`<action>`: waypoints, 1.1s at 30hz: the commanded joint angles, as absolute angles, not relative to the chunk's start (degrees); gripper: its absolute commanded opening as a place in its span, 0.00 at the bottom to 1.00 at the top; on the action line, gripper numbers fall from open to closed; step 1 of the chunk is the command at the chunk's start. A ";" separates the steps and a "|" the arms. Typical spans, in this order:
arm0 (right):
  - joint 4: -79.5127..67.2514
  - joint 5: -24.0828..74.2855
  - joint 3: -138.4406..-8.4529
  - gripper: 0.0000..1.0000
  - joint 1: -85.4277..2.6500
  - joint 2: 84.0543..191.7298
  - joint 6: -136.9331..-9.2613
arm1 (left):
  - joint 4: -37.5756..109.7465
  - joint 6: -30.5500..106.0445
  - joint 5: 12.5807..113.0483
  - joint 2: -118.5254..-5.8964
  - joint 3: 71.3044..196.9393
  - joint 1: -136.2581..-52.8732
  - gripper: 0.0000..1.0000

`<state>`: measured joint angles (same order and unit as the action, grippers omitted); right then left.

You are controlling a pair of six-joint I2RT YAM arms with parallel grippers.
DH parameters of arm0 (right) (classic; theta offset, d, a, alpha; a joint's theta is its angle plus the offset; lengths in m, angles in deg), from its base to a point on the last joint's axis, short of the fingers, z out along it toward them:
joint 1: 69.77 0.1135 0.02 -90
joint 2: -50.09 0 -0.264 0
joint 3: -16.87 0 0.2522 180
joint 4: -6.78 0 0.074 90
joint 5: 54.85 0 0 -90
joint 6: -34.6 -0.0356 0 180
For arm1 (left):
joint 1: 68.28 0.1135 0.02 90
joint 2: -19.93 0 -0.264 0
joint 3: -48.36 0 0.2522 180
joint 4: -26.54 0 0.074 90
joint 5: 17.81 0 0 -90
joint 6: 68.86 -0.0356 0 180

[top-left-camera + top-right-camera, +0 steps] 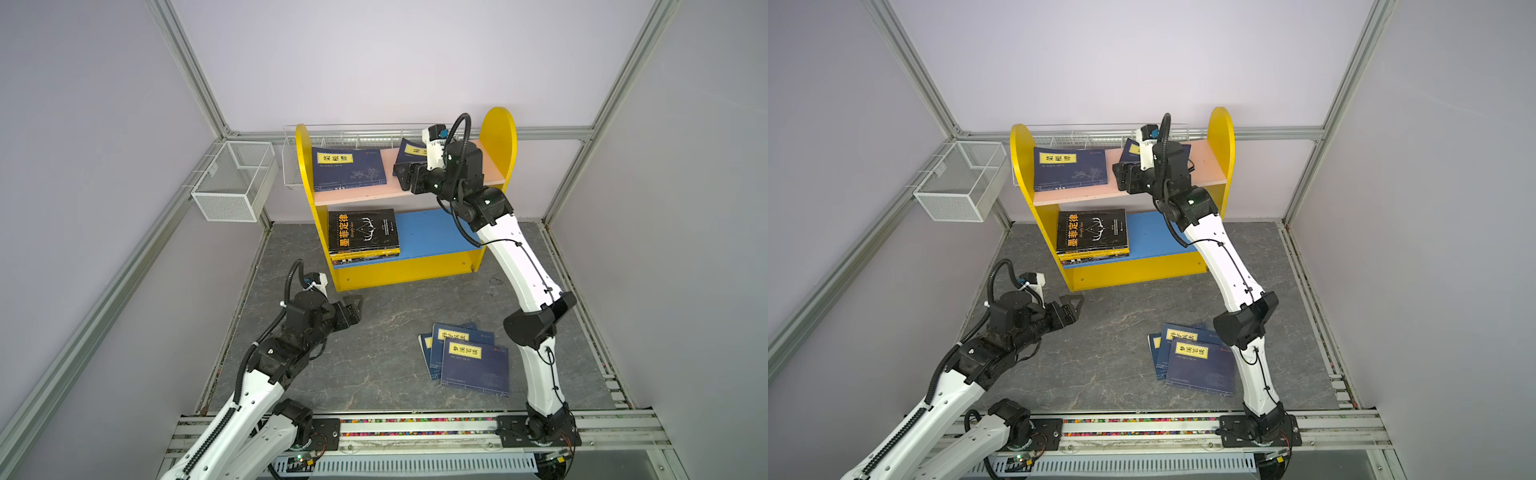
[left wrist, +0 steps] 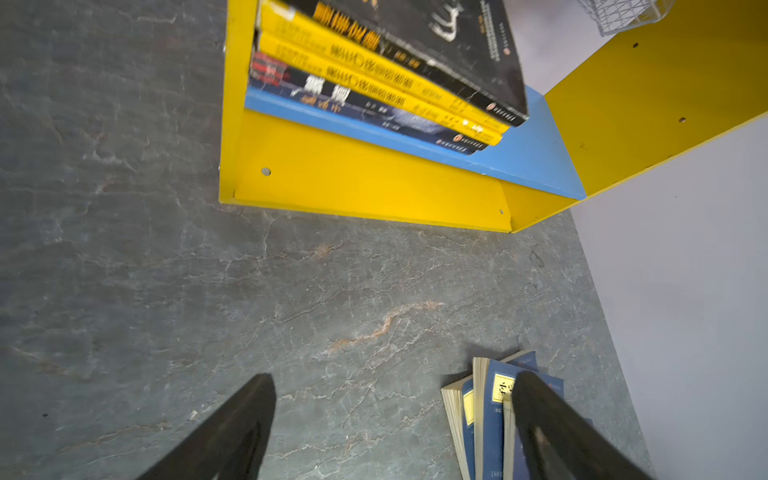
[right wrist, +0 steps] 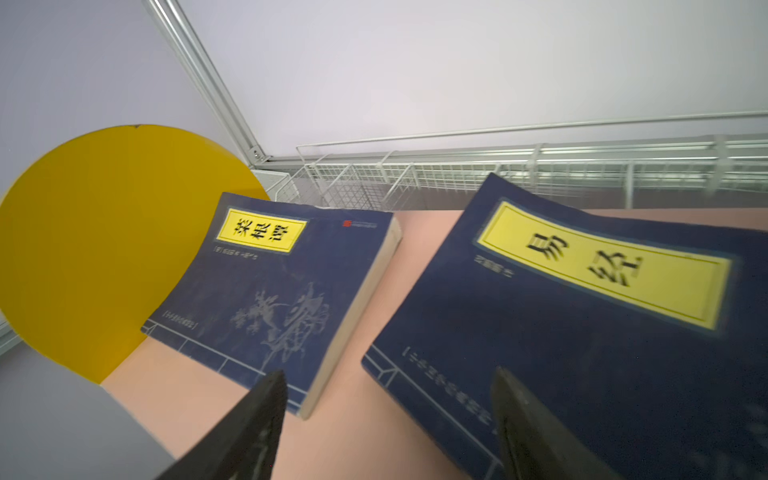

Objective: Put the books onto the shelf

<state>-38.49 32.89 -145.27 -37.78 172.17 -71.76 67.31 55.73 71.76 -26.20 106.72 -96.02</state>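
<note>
Top views both show a small yellow bookshelf [image 1: 407, 270] standing at the back of a grey stone-patterned table [image 1: 374, 332]. Its pink upper board [image 1: 353, 195] carries two books lying flat: a navy book with a flower drawing [image 1: 347, 166] at the left end and a skewed navy book [image 1: 409, 151] near the middle. Its blue lower board [image 1: 432, 232] holds a flat stack topped by a black book with orange characters [image 1: 361, 228]. A fanned pile of navy books [image 1: 465, 357] waits on the table, well apart from the shelf, beside the right arm.

The right gripper [image 1: 398, 171] hovers over the pink board at the skewed book's near edge, jaws wide apart and gripping nothing. In the right wrist view one finger [image 3: 519, 415] crosses that book's cover; whether it touches cannot be told. The step in hand looks like leaving the shelved book. Rising clear before drawing back should avoid dragging it off the board. The left gripper [image 2: 395, 378] hangs well above bare table near the shelf's foot, also wide open and empty.
</note>
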 commanded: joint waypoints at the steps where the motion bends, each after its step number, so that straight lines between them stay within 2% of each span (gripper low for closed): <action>1: -41.16 26.36 -137.23 0.82 -37.84 166.95 -68.92 | 70.86 49.46 73.14 -30.52 118.99 -95.81 0.89; 5: -37.31 20.75 -124.92 0.83 -37.86 156.31 -65.98 | 76.10 44.65 72.19 -38.97 136.56 -96.05 0.88; 11: -30.72 21.81 -103.11 0.85 -37.99 140.70 -66.08 | 78.83 40.46 73.81 -53.25 157.94 -100.06 0.87; 16: -28.87 22.07 -93.37 0.85 -38.06 134.55 -68.10 | 79.68 36.34 77.82 -69.22 177.17 -102.10 0.88; 21: -30.33 22.05 -89.37 0.84 -38.18 132.53 -69.32 | 81.25 30.25 92.90 -84.11 197.39 -102.20 0.89; 24: -31.17 22.66 -87.10 0.84 -38.22 131.23 -69.20 | 88.07 26.36 101.05 -96.96 217.13 -102.12 0.90; 27: -31.68 23.22 -85.16 0.84 -38.18 129.65 -68.82 | 82.96 27.75 103.68 -98.24 214.64 -100.23 0.92; 33: -33.22 23.53 -82.75 0.84 -38.22 127.48 -68.54 | 84.32 38.84 96.14 -101.37 216.84 -93.74 0.89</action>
<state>-32.48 23.34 -83.72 -37.92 129.92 -68.68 82.48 34.79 97.22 -100.29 213.64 -95.46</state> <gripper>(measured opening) 0.843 0.894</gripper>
